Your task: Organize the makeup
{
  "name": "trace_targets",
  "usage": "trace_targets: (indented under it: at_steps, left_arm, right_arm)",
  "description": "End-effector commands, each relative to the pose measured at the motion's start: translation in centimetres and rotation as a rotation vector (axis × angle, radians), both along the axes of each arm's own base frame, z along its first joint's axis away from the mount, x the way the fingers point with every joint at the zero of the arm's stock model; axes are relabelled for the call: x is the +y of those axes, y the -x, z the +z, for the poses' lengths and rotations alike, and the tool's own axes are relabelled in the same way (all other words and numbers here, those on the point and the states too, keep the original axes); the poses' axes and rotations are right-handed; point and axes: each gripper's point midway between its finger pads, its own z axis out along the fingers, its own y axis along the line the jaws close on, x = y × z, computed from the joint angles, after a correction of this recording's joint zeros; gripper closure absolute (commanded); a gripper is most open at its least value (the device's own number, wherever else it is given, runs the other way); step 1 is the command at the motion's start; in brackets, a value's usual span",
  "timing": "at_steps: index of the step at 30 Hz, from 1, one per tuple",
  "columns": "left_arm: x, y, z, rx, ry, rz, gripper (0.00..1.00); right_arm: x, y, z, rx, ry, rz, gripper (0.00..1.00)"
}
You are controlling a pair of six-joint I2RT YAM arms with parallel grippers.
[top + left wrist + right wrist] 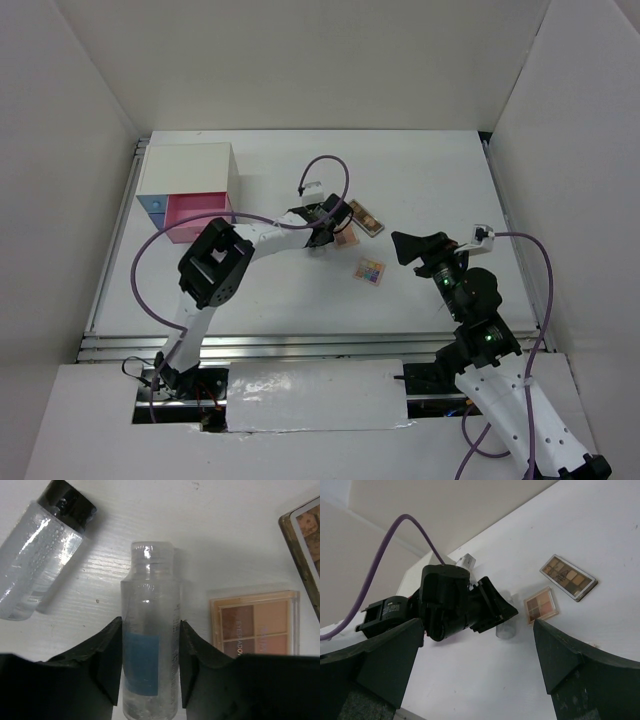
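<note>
Left arm and right arm in white links, boxy black joint housings, looping purple cables, green indicator lights, matte black left gripper fingers.

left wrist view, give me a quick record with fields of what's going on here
left end effector: closed on clear tube, a finger against each side
clear tube: lying on table
dark-capped bottle: lying at upper left of view, untouched
pinkish-tan palette: flat, right of tube
brown palette: right edge, partly cut off
right end effector: open, empty
</note>
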Motion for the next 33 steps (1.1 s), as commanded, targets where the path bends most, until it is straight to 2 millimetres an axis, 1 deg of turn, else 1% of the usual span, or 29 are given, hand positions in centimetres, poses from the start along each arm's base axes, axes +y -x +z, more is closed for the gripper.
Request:
trace_targets:
  at_steps: [1,2,4,5,7,8,10,11,12,13,14,15,16,17,18,19,20,21,22,23,24,25,26,27,28,29,30,31,33]
  left_arm:
    - [0.3,0.3,1.0,-0.016,0.022,0.010,0.56]
    - [0.4,0.4,0.8,-0.012,0.020,0.009,0.65]
    - [0.4,0.8,0.9,-0.012,0.032,-0.003,0.75]
    - [0.5,1.1,1.4,-0.018,0.040,-0.011,0.89]
    - [-0.1,1.3,2.8,-0.047,0.065,-0.035,0.98]
    - [0.0,1.5,4.6,-0.079,0.080,-0.050,1.00]
    - [-0.3,1.6,7.2,-0.135,0.104,-0.074,1.00]
    - [-0.1,1.5,8.5,-0.163,0.106,-0.083,1.00]
    - [0.4,1.8,11.2,-0.212,0.114,-0.098,1.00]
    - [1.1,1.8,12.8,-0.244,0.115,-0.089,1.00]
    - [2.7,1.9,16.0,-0.312,0.128,-0.036,1.00]
    - [3.8,2.1,17.3,-0.333,0.131,-0.003,1.00]
    - [5.5,2.3,18.2,-0.340,0.122,0.036,1.00]
    - [7.0,2.7,21.0,-0.389,0.155,0.077,1.00]
    - [8.9,2.7,22.2,-0.428,0.156,0.162,1.00]
    - [11.3,2.6,23.2,-0.450,0.155,0.240,1.00]
    - [13.5,3.4,24.6,-0.471,0.185,0.315,1.00]
    - [15.3,3.4,24.8,-0.480,0.193,0.371,1.00]
    - [18.5,3.2,25.2,-0.491,0.203,0.462,1.00]
    - [20.4,3.9,25.4,-0.502,0.237,0.527,1.00]
    - [22.8,3.6,25.4,-0.516,0.250,0.594,1.00]
    - [24.1,3.9,25.9,-0.538,0.273,0.631,1.00]
    - [24.9,3.7,25.4,-0.545,0.287,0.655,1.00]
    - [26.2,3.3,25.4,-0.547,0.293,0.673,1.00]
    - [26.9,3.1,25.2,-0.546,0.289,0.684,1.00]
    - [27.2,2.6,24.8,-0.533,0.294,0.702,1.00]
    - [28.4,2.6,24.1,-0.503,0.273,0.732,1.00]
    - [28.4,2.0,23.2,-0.472,0.274,0.737,1.00]
    - [29.0,1.5,22.1,-0.439,0.262,0.743,1.00]
  right_arm:
    - [0.2,-0.1,0.3,-0.019,0.008,0.008,0.00]
    - [0.2,-0.1,0.3,-0.020,0.006,0.008,0.00]
    - [0.1,-0.1,0.3,-0.022,0.005,0.004,0.00]
    - [0.1,-0.1,0.3,-0.022,0.005,0.004,0.00]
    - [0.1,-0.2,0.2,-0.019,0.005,0.004,0.00]
    - [0.2,-0.1,0.3,-0.019,0.006,0.008,0.00]
    - [0.2,-0.1,0.4,-0.022,0.005,0.008,0.00]
    - [0.2,-0.1,0.3,-0.019,0.008,0.010,0.00]
    - [0.2,-0.1,0.3,-0.019,0.006,0.011,0.00]
    - [0.3,-0.1,0.4,-0.022,0.007,0.013,0.00]
    - [0.2,0.0,0.4,-0.025,0.006,0.011,0.00]
    - [0.2,0.0,0.4,-0.025,0.004,0.013,0.00]
    - [0.2,-0.1,0.4,-0.025,0.004,0.010,0.00]
    - [0.2,0.0,0.4,-0.025,0.004,0.011,0.00]
    - [0.2,0.0,0.4,-0.023,0.005,0.013,0.00]
    - [0.3,0.0,0.5,-0.026,0.002,0.014,0.00]
    - [0.3,0.0,0.4,-0.025,0.004,0.016,0.00]
    - [0.3,0.0,0.5,-0.026,0.002,0.017,0.00]
    - [0.3,0.1,0.5,-0.027,0.002,0.019,0.00]
    - [0.3,0.1,0.6,-0.029,0.003,0.017,0.00]
    - [0.2,0.1,0.6,-0.030,0.000,0.016,0.00]
    - [0.3,0.2,0.6,-0.035,0.000,0.020,0.00]
    - [0.3,0.2,0.5,-0.032,0.000,0.020,0.00]
    - [0.3,0.2,0.5,-0.032,0.001,0.020,0.00]
    - [0.4,0.1,0.5,-0.029,0.003,0.023,0.00]
    - [0.3,0.1,0.4,-0.028,0.003,0.022,0.00]
    - [0.4,0.1,0.4,-0.026,0.004,0.025,0.00]
    - [0.4,0.1,0.4,-0.025,0.004,0.025,0.00]
    - [0.4,0.1,0.3,-0.024,0.006,0.025,0.00]
